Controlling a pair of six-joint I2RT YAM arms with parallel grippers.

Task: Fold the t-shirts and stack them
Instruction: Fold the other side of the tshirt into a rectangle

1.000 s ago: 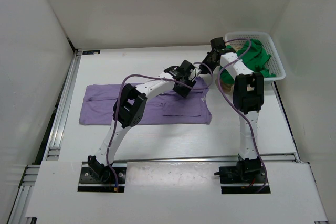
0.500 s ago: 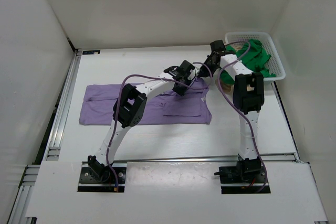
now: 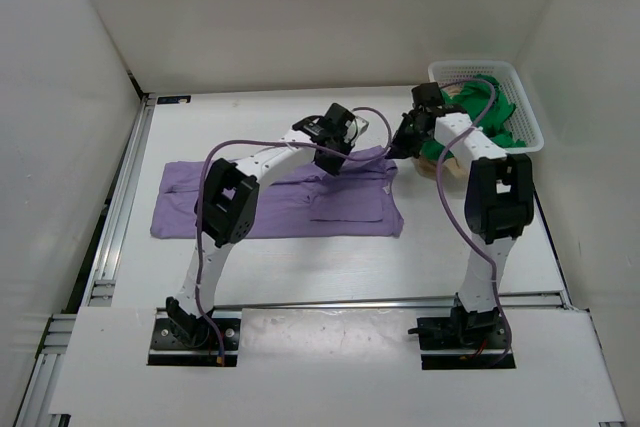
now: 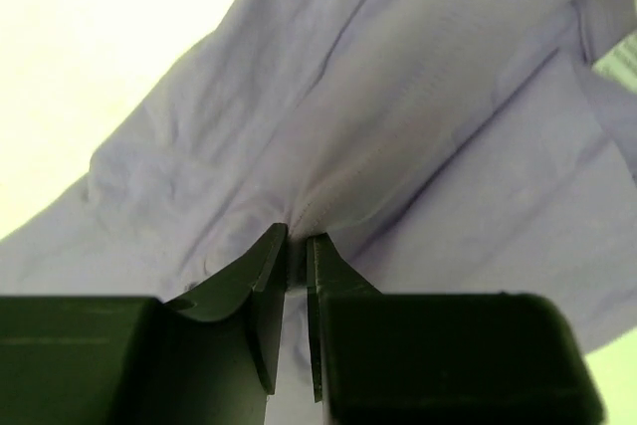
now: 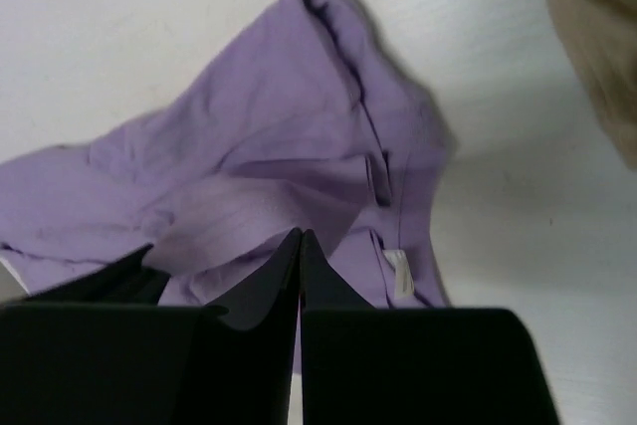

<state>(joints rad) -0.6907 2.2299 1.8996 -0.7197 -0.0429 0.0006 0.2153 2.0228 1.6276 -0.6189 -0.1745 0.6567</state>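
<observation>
Counter (image 3: 300, 277) first: the purple shirt (image 3: 280, 207) is spread flat across the middle of it. The white basket (image 3: 535, 125) sits in the far right corner with the green shirt (image 3: 490, 102) heaped inside. The beige shirt (image 3: 432, 162) lies bunched on the counter just near of the basket.

Only the left hand is on the purple shirt's far edge. The left hand (image 4: 299, 241) is mid-edge, narrowed down with a ridge of purple cloth caught between the tips. The right hand (image 5: 301, 238) is above the far right corner, closed to the tips with no cloth between them. I don't read that as a pinch.

My call is that this is the grab before folding the far edge toward me. To do it well I want both hands pinching and lifting together at the same height, just enough to clear the counter. Then I carry them straight toward the near edge so the crease runs true. If one hand leads, the fold will skew. The right hand should stay off the beige shirt beside it.

The shirt's long axis runs left to right. A white tag (image 5: 398, 271) shows by the right hand, so I take the collar end to point right and the hem left.
</observation>
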